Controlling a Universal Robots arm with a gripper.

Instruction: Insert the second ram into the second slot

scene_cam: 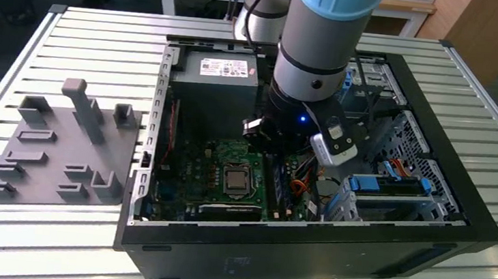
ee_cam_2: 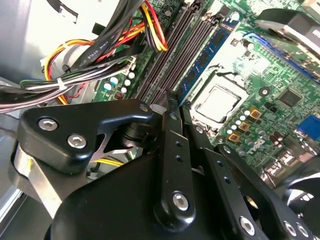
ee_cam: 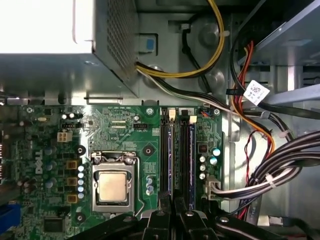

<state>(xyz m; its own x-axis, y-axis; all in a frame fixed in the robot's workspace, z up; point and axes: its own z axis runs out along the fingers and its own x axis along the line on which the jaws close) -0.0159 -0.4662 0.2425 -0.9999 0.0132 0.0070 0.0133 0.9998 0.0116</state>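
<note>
Inside the open computer case (scene_cam: 460, 221) my gripper (scene_cam: 275, 157) hangs low over the motherboard's memory slots (ee_cam: 180, 150). In both wrist views its black fingers stand close together, shut at one end of the second ram (ee_cam: 170, 150). This thin blue-green stick stands on edge in the second slot from the processor socket (ee_cam: 114, 185). In the second wrist view the second ram (ee_cam_2: 205, 55) runs from the gripper (ee_cam_2: 178, 102) away along the slot. Another blue-edged stick (ee_cam: 191, 150) sits two slots over. Whether the second ram is fully seated is hidden by the fingers.
The power supply (scene_cam: 214, 74) rises behind the slots. Cable bundles (ee_cam: 270, 170) run close beside them, with yellow and red wires (ee_cam_2: 150, 30) crossing just past their far end. A drive cage (scene_cam: 391, 187) is at the exterior view's right. A grey holder fixture (scene_cam: 55, 155) lies outside the case.
</note>
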